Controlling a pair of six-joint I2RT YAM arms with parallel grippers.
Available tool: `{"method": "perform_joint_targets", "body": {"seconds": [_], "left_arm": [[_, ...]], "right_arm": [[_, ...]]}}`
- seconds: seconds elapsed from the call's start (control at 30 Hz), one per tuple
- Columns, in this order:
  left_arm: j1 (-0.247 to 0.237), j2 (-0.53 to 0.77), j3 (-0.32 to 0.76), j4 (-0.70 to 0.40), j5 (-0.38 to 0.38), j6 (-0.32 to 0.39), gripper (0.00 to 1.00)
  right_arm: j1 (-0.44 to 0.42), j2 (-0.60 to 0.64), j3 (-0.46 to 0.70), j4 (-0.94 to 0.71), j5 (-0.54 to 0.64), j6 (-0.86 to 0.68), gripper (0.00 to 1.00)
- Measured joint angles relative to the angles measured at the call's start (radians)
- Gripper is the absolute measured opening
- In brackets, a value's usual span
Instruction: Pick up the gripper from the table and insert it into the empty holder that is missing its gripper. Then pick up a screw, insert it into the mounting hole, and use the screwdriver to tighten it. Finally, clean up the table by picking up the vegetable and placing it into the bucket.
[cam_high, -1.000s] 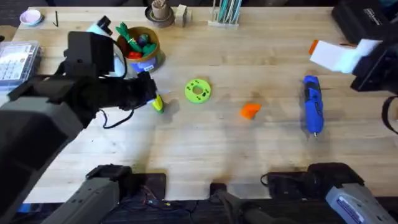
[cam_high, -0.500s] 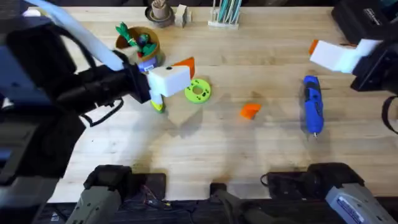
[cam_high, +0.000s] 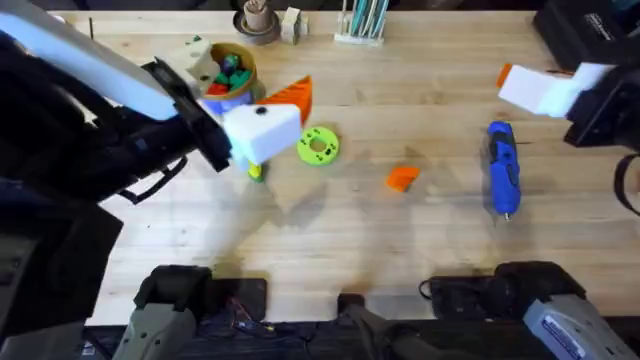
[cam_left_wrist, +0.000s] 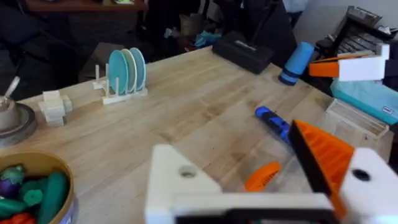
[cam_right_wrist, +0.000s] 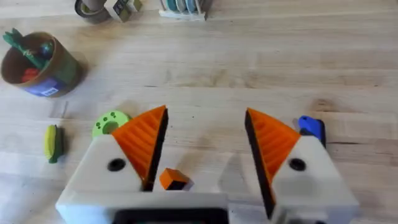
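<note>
The left end effector (cam_high: 265, 125) hangs open and empty, one finger a bare holder (cam_left_wrist: 180, 180), awaiting the loose gripper (cam_high: 402, 178) lying on the counter (cam_high: 400, 260) nearby; the right end effector (cam_right_wrist: 205, 146) gapes empty too.

The gripper (cam_high: 402, 178) lies between vegetable (cam_high: 256, 171) and screwdriver (cam_high: 502, 168).

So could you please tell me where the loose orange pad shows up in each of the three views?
Overhead: the loose orange pad lies on the table between the green disc and the screwdriver.
Left wrist: the pad lies in the gap of the left gripper.
Right wrist: the pad lies in the gap of the right gripper.
Shared landmark: the bucket.
</note>
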Motion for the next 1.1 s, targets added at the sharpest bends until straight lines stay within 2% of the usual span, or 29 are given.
{"method": "perform_joint_targets", "body": {"seconds": [0.03,0.07,0.13,0.2,0.47,0.77,1.1], "left_arm": [[0.000,0.000,0.000,-0.008,0.000,0.002,0.702],[0.000,0.000,0.000,-0.019,-0.001,0.011,0.652],[0.000,0.000,0.000,-0.057,0.000,0.008,0.940],[0.000,0.001,0.000,-0.100,-0.001,0.009,0.989],[-0.003,0.001,0.000,-0.133,-0.029,0.025,0.993],[-0.014,-0.015,-0.007,-0.069,-0.073,0.165,0.994],[-0.014,-0.277,-0.237,0.063,-0.141,0.219,0.993]], "right_arm": [[0.000,0.000,0.000,0.000,0.000,0.000,0.785],[0.000,0.000,0.000,0.000,0.000,0.000,0.785],[0.000,0.000,0.000,0.000,0.000,0.000,0.784],[0.000,0.000,0.000,0.000,0.000,0.000,0.786],[0.000,0.000,0.000,0.000,0.000,0.000,0.785],[0.000,0.000,0.000,0.000,0.000,0.000,0.785],[0.000,0.000,0.000,0.000,0.000,0.000,0.785]]}}
